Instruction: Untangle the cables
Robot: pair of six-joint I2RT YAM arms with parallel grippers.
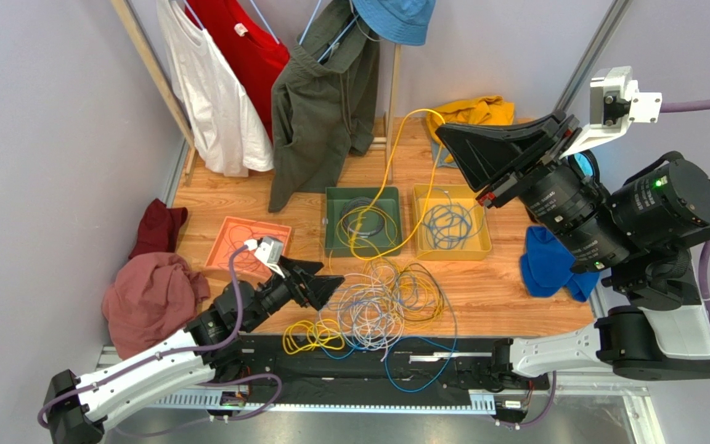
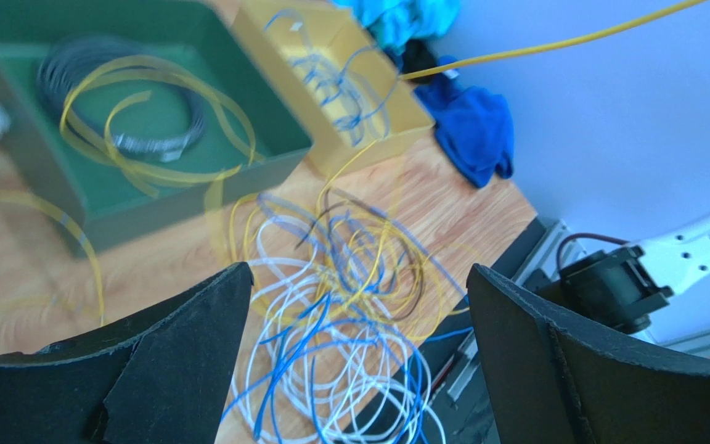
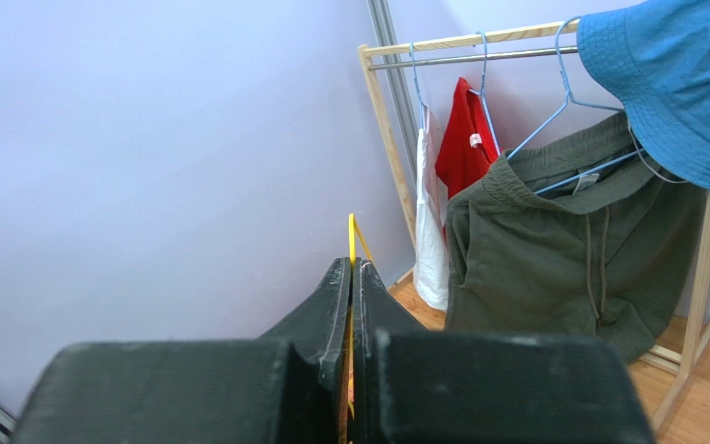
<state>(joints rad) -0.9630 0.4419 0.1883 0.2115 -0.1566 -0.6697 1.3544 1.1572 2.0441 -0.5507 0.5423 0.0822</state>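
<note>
- Tabletop (image 1: 507, 291) of pale wood fills the top view, and everything is spread across it.
- Clothes rack (image 1: 150, 65) runs along the twelve o'clock edge, hung with white, red and olive garments and a blue hat.
- Down at six o'clock, the cables (image 1: 382, 310) lie in a loose tangle of white-grey, blue and yellow loops piled over one another. One blue strand trails off the front edge.
- Three trays sit in a row mid-table. The orange tray (image 1: 224, 250) is at nine o'clock. The green tray (image 1: 332, 222) in the centre holds a dark coil and yellow loops. The yellow tray (image 1: 485, 227), just to its three o'clock side, holds blue loops.
- Blue cloth (image 1: 548, 264) is crumpled at four o'clock, beside the right arm.
- Right gripper (image 1: 442, 134) is up high at two o'clock with its jaws pressed tight on a yellow cable (image 3: 351, 239). The strand arcs down toward the green tray.
- Left gripper (image 1: 326, 277) hovers at seven o'clock, jaws spread wide and empty, with the tangle just to its three o'clock side.
</note>
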